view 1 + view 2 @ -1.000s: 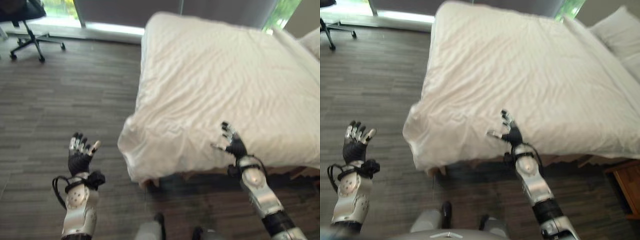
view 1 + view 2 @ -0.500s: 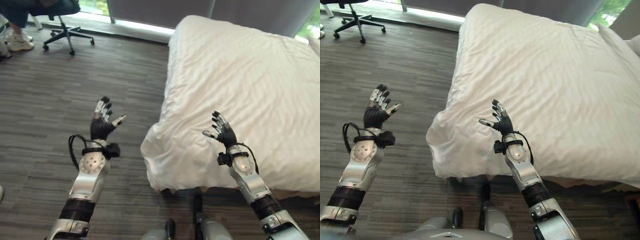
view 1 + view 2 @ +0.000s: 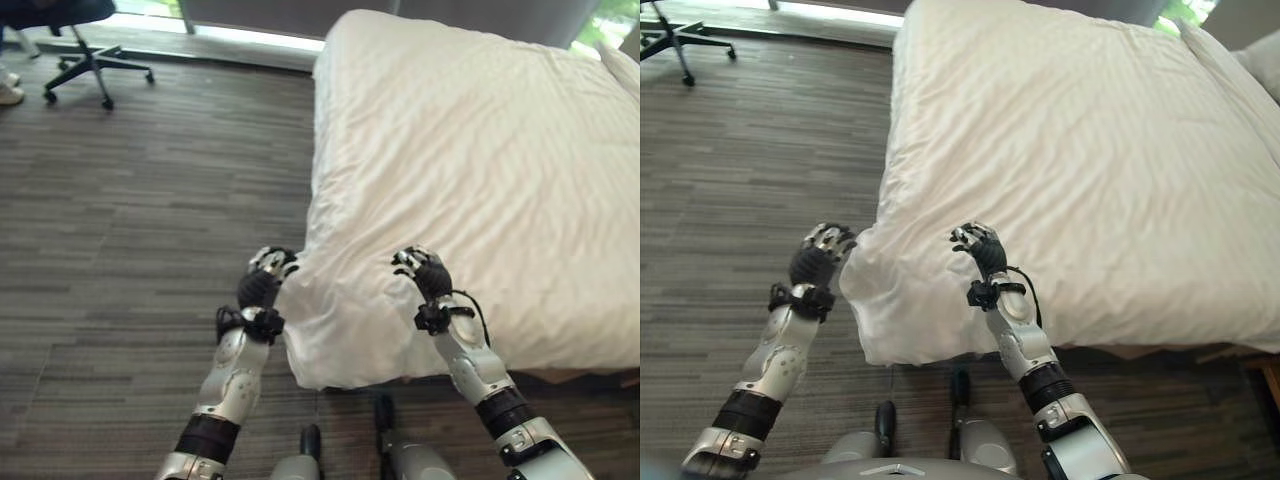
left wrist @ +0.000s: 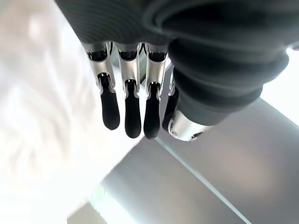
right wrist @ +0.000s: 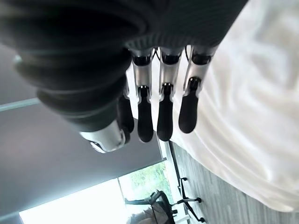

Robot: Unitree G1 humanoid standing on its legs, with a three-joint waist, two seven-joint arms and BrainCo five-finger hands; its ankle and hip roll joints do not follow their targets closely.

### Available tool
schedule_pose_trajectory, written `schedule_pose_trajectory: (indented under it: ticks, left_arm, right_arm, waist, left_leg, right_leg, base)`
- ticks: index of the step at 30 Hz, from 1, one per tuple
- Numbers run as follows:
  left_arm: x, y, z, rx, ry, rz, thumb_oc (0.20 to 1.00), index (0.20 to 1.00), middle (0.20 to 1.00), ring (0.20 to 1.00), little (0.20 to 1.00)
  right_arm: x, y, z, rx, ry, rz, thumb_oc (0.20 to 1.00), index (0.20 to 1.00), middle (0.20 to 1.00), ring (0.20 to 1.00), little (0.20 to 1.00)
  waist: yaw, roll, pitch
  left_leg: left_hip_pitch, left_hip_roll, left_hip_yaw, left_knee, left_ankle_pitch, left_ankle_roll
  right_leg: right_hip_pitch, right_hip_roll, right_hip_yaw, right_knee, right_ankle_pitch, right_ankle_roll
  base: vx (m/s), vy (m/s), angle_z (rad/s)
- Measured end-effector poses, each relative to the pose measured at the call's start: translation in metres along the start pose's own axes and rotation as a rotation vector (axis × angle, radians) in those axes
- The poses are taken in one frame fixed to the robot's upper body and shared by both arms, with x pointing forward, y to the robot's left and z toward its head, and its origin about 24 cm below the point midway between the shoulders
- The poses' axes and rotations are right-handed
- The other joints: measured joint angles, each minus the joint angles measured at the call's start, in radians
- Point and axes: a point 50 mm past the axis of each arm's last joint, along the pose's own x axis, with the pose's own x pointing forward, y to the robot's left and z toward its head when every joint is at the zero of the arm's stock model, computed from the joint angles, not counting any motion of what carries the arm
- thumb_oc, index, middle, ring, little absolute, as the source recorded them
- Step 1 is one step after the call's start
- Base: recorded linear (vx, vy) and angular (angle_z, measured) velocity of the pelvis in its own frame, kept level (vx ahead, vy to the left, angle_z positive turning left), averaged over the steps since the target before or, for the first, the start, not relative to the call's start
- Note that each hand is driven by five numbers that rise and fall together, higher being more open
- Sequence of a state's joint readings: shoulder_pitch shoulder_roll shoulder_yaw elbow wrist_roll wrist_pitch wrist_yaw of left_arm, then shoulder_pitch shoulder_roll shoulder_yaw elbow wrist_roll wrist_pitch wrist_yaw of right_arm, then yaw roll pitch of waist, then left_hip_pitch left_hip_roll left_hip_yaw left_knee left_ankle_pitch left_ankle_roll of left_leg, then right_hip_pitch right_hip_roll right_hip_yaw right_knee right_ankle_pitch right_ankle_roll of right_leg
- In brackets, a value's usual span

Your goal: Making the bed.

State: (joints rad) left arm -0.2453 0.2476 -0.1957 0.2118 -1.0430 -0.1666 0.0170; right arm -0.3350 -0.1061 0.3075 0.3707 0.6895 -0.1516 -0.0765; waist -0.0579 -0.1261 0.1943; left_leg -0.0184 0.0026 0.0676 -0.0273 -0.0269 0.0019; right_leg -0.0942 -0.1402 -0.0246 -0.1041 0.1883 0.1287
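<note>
Where both hovered spread, left hand (image 3: 263, 286) and right hand (image 3: 424, 273) now curl over rumpled white duvet (image 3: 480, 170) corner beneath fingertips; grip unconfirmed, straightening begins.

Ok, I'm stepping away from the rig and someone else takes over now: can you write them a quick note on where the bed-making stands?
Left robot hand: at the near corner of the white quilted duvet, fingers curled; grip on cloth not clear.
Right robot hand: on the duvet top near the near edge, fingers curled, holding nothing as far as its wrist view shows.
Done: duvet covers the bed; white pillow at the far right.
Left: the bunched near corner probably needs pulling straight and smoothing.
</note>
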Motion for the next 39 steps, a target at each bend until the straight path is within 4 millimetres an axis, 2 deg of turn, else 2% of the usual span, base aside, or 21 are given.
schedule_pose_trajectory:
  ticks: [2, 5, 6, 8, 10, 13, 16, 18, 20, 21, 22, 23, 26, 32, 34, 35, 36, 39]
  left_arm:
    - [0.01, -0.022, -0.006, -0.12, -0.011, -0.055, 0.2, 0.2, 0.2, 0.2, 0.2]
    - [0.022, -0.051, -0.008, -0.223, -0.017, -0.146, 0.2, 0.2, 0.2, 0.2, 0.2]
    - [0.029, -0.069, -0.005, -0.253, -0.024, -0.209, 0.2, 0.2, 0.2, 0.2, 0.2]
    - [0.036, -0.092, -0.002, -0.312, -0.05, -0.275, 0.2, 0.2, 0.2, 0.2, 0.2]
    - [0.04, -0.104, 0.0, -0.344, -0.068, -0.309, 0.2, 0.2, 0.2, 0.2, 0.2]
    - [0.04, -0.11, 0.0, -0.408, -0.099, -0.31, 0.2, 0.2, 0.2, 0.2, 0.2]
    - [0.039, -0.113, -0.002, -0.444, -0.124, -0.302, 0.2, 0.2, 0.2, 0.2, 0.2]
    - [0.04, -0.109, -0.005, -0.476, -0.117, -0.273, 0.2, 0.2, 0.2, 0.2, 0.2]
    - [0.042, -0.105, -0.007, -0.475, -0.114, -0.251, 0.2, 0.2, 0.2, 0.2, 0.2]
    - [0.042, -0.104, -0.006, -0.482, -0.12, -0.244, 0.2, 0.2, 0.2, 0.2, 0.2]
    - [0.042, -0.104, -0.006, -0.482, -0.12, -0.244, 0.2, 0.2, 0.2, 0.2, 0.2]
    - [0.045, -0.103, -0.001, -0.501, -0.143, -0.24, 0.2, 0.2, 0.2, 0.2, 0.2]
    - [0.05, -0.11, 0.008, -0.524, -0.172, -0.26, 0.2, 0.2, 0.2, 0.2, 0.2]
    - [0.059, -0.133, 0.024, -0.52, -0.215, -0.338, 0.2, 0.2, 0.2, 0.2, 0.2]
    - [0.063, -0.124, 0.025, -0.493, -0.219, -0.312, 0.2, 0.2, 0.2, 0.2, 0.2]
    - [0.072, -0.107, 0.023, -0.439, -0.204, -0.245, 0.2, 0.2, 0.2, 0.2, 0.2]
    - [0.074, -0.101, 0.026, -0.404, -0.212, -0.246, 0.2, 0.2, 0.2, 0.2, 0.2]
    - [0.085, -0.11, 0.043, -0.339, -0.23, -0.296, 0.2, 0.2, 0.2, 0.2, 0.2]
  right_arm:
    - [0.0, 0.008, -0.004, 0.079, 0.006, 0.025, 0.2, 0.2, 0.2, 0.2, 0.2]
    - [0.007, 0.015, -0.014, 0.193, 0.033, 0.031, 0.2, 0.2, 0.2, 0.2, 0.2]
    - [0.009, 0.013, -0.017, 0.22, 0.049, 0.014, 0.2, 0.2, 0.2, 0.2, 0.2]
    - [0.011, 0.017, -0.023, 0.314, 0.056, -0.002, 0.2, 0.2, 0.2, 0.2, 0.2]
    - [0.013, 0.019, -0.026, 0.382, 0.06, -0.016, 0.2, 0.2, 0.2, 0.2, 0.2]
    - [0.019, 0.024, -0.026, 0.498, 0.034, -0.036, 0.2, 0.2, 0.2, 0.2, 0.2]
    - [0.031, 0.028, -0.011, 0.579, -0.034, -0.048, 0.2, 0.2, 0.2, 0.2, 0.2]
    - [0.041, 0.031, 0.004, 0.611, -0.085, -0.04, 0.2, 0.2, 0.2, 0.2, 0.2]
    - [0.049, 0.033, 0.015, 0.606, -0.115, -0.035, 0.2, 0.2, 0.2, 0.2, 0.2]
    - [0.054, 0.033, 0.027, 0.603, -0.155, -0.024, 0.2, 0.2, 0.2, 0.2, 0.2]
    - [0.054, 0.033, 0.027, 0.603, -0.155, -0.024, 0.2, 0.2, 0.2, 0.2, 0.2]
    - [0.063, 0.035, 0.052, 0.602, -0.227, 0.001, 0.2, 0.2, 0.2, 0.2, 0.2]
    - [0.07, 0.034, 0.077, 0.581, -0.302, 0.017, 0.2, 0.2, 0.2, 0.2, 0.2]
    - [0.075, 0.04, 0.102, 0.587, -0.398, 0.043, 0.2, 0.2, 0.2, 0.2, 0.2]
    - [0.074, 0.042, 0.104, 0.589, -0.41, 0.056, 0.2, 0.2, 0.2, 0.2, 0.2]
    - [0.075, 0.049, 0.108, 0.589, -0.419, 0.087, 0.2, 0.2, 0.2, 0.2, 0.2]
    - [0.075, 0.053, 0.108, 0.594, -0.418, 0.106, 0.2, 0.2, 0.2, 0.2, 0.2]
    - [0.074, 0.06, 0.115, 0.59, -0.438, 0.148, 0.2, 0.2, 0.2, 0.2, 0.2]
  waist:
    - [-0.018, -0.002, -0.002]
    - [-0.039, 0.0, -0.003]
    - [-0.047, 0.0, -0.003]
    - [-0.051, 0.005, -0.003]
    - [-0.052, 0.011, -0.003]
    - [-0.048, 0.031, 0.004]
    - [-0.046, 0.054, 0.022]
    - [-0.042, 0.078, 0.045]
    - [-0.035, 0.09, 0.055]
    - [-0.02, 0.096, 0.069]
    - [-0.02, 0.096, 0.069]
    - [-0.011, 0.109, 0.106]
    - [0.008, 0.115, 0.118]
    - [0.013, 0.113, 0.138]
    - [0.012, 0.109, 0.142]
    - [0.003, 0.104, 0.145]
    - [0.003, 0.101, 0.144]
    - [0.002, 0.1, 0.143]
  left_leg:
    - [0.002, 0.011, 0.006, -0.017, 0.01, -0.016]
    - [-0.001, 0.048, 0.012, -0.045, 0.027, -0.047]
    - [-0.016, 0.066, 0.009, -0.05, 0.037, -0.063]
    - [-0.039, 0.092, 0.01, -0.058, 0.049, -0.081]
    - [-0.065, 0.107, 0.008, -0.059, 0.057, -0.092]
    - [-0.11, 0.134, 0.003, -0.059, 0.069, -0.105]
    - [-0.164, 0.142, -0.005, -0.063, 0.087, -0.114]
    - [-0.2, 0.149, -0.022, -0.065, 0.099, -0.117]
    - [-0.223, 0.155, -0.03, -0.065, 0.105, -0.12]
    - [-0.237, 0.158, -0.034, -0.065, 0.108, -0.121]
    - [-0.237, 0.158, -0.034, -0.065, 0.108, -0.121]
    - [-0.257, 0.162, -0.055, -0.065, 0.115, -0.128]
    - [-0.295, 0.164, -0.078, -0.065, 0.123, -0.134]
    - [-0.372, 0.154, -0.108, -0.065, 0.137, -0.138]
    - [-0.385, 0.15, -0.108, -0.065, 0.138, -0.138]
    - [-0.404, 0.149, -0.108, -0.065, 0.138, -0.138]
    - [-0.415, 0.15, -0.106, -0.065, 0.138, -0.138]
    - [-0.444, 0.151, -0.106, -0.065, 0.143, -0.14]
  right_leg:
    - [-0.003, 0.014, 0.0, 0.005, -0.022, 0.017]
    - [-0.025, 0.052, 0.002, 0.005, -0.031, 0.008]
    - [-0.042, 0.069, -0.001, 0.005, -0.033, 0.007]
    - [-0.071, 0.097, 0.0, 0.005, -0.039, -0.002]
    - [-0.098, 0.113, -0.001, 0.005, -0.035, -0.006]
    - [-0.142, 0.137, -0.007, 0.003, -0.028, -0.022]
    - [-0.193, 0.143, -0.022, 0.005, -0.019, -0.038]
    - [-0.223, 0.149, -0.039, 0.004, -0.009, -0.04]
    - [-0.242, 0.153, -0.051, 0.004, -0.006, -0.043]
    - [-0.254, 0.156, -0.055, 0.005, -0.002, -0.05]
    - [-0.254, 0.156, -0.055, 0.005, -0.002, -0.05]
    - [-0.262, 0.158, -0.077, 0.005, -0.003, -0.056]
    - [-0.289, 0.16, -0.1, 0.005, 0.005, -0.068]
    - [-0.349, 0.15, -0.131, 0.005, 0.006, -0.072]
    - [-0.363, 0.149, -0.132, 0.005, 0.007, -0.073]
    - [-0.384, 0.147, -0.129, 0.005, 0.01, -0.077]
    - [-0.397, 0.147, -0.124, 0.005, 0.011, -0.078]
    - [-0.428, 0.15, -0.123, 0.005, 0.013, -0.076]
  base:
    - [0.01, -0.114, -0.16]
    - [-0.01, -0.096, -0.15]
    - [-0.05, -0.068, -0.08]
    - [-0.04, -0.085, -0.1]
    - [-0.02, -0.049, -0.05]
    - [0.0, -0.075, 0.0]
    - [-0.02, -0.056, 0.08]
    - [0.0, -0.056, 0.15]
    - [0.01, -0.044, 0.12]
    - [0.03, -0.051, 0.06]
    - [0.02, -0.021, 0.2]
    - [0.01, -0.02, 0.26]
    - [0.01, -0.029, 0.23]
    - [-0.01, -0.007, 0.16]
    - [0.0, 0.002, 0.02]
    - [0.01, 0.004, -0.09]
    - [-0.01, 0.001, -0.08]
    - [0.0, 0.002, -0.02]
